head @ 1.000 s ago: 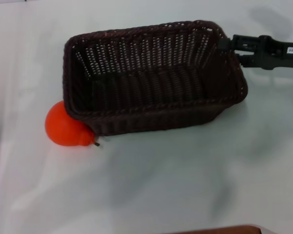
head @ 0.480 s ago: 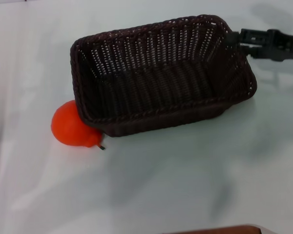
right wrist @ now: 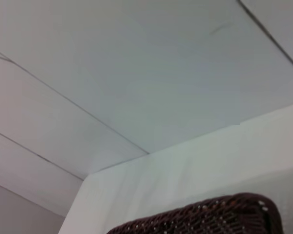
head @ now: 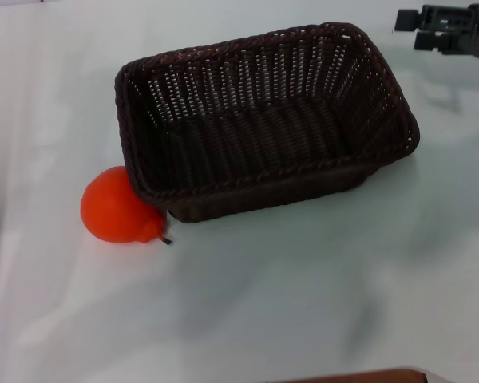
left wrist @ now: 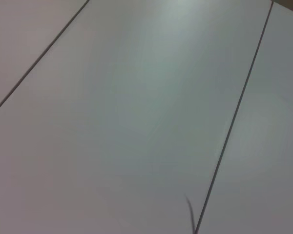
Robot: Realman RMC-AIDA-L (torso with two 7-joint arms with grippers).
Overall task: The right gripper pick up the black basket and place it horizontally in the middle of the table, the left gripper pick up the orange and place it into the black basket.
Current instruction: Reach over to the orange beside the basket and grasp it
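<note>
Dark woven wicker basket (head: 263, 120) sits placed – slim black right gripper (head: 447, 20) apart, grip unclear; next, left gripper fetches smooth orange fruit (head: 116, 209).

The black basket (head: 263, 120) sits on the white counter (head: 303, 295), its open top facing up. The orange (head: 116, 207) lies against the basket's near left corner, touching it. The right hand (head: 447, 20) hangs at the far right edge, apart from the basket.
</note>
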